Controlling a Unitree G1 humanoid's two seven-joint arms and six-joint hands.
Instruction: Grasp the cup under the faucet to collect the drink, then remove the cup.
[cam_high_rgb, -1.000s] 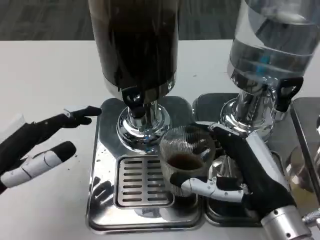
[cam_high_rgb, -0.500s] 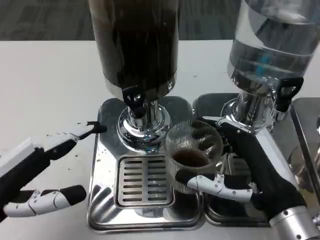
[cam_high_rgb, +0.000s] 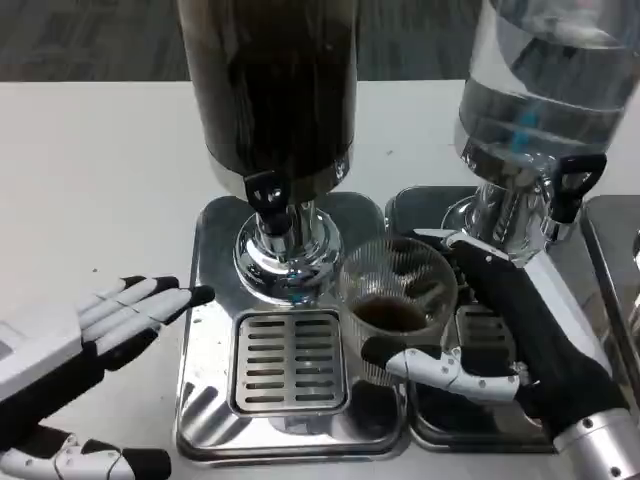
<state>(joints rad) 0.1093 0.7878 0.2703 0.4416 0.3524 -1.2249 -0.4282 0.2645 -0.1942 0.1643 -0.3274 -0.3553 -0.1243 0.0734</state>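
Cup (cam_high_rgb: 395, 300) stood upright in the right hand (cam_high_rgb: 500, 335), just right of the dark dispenser's faucet (cam_high_rgb: 265, 192).
Fingers wrapped its near and right sides, dark drink pooled in the bottom. It sat over the seam between the grated drip tray (cam_high_rgb: 290, 362) and the neighbouring tray (cam_high_rgb: 480, 430), no longer under the spout. The clear dispenser's base (cam_high_rgb: 500, 215) crowded the far right; open room lay nearer. The left hand (cam_high_rgb: 95, 335) hovered apart, fingers spread, holding nothing, left of the trays.
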